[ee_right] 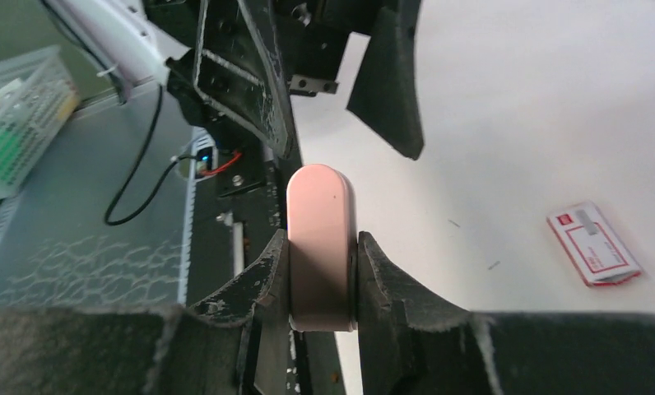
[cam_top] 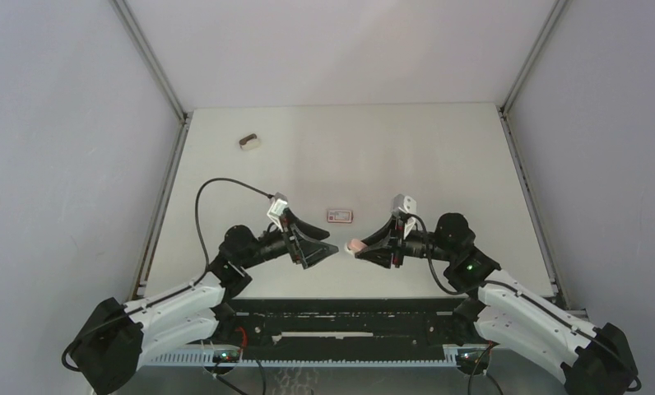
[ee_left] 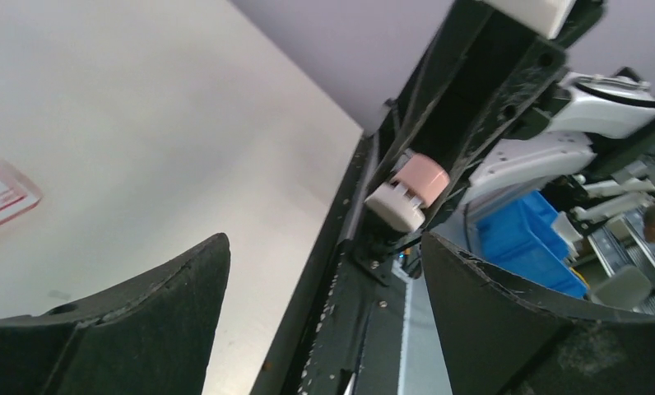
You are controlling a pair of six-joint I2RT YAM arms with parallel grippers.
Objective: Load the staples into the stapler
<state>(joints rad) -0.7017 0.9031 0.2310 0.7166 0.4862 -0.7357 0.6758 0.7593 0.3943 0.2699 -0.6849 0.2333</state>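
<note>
White table (cam_top: 439, 156); right pincer (ee_right: 320, 247) clamps stapler (ee_right: 320, 216) pointing leftward at gaping left pincer (ee_left: 324, 240).

From here I count two arms (cam_top: 176, 304), one stapler (cam_top: 355, 245), one red-labelled box (cam_top: 339, 215) and one small brown-and-white item (cam_top: 249, 141) on the bench (cam_top: 439, 156). Each arm carries two fingers (ee_left: 143, 313), four altogether.

Open tabletop (cam_top: 439, 156) around staple box (cam_top: 339, 216)
</note>
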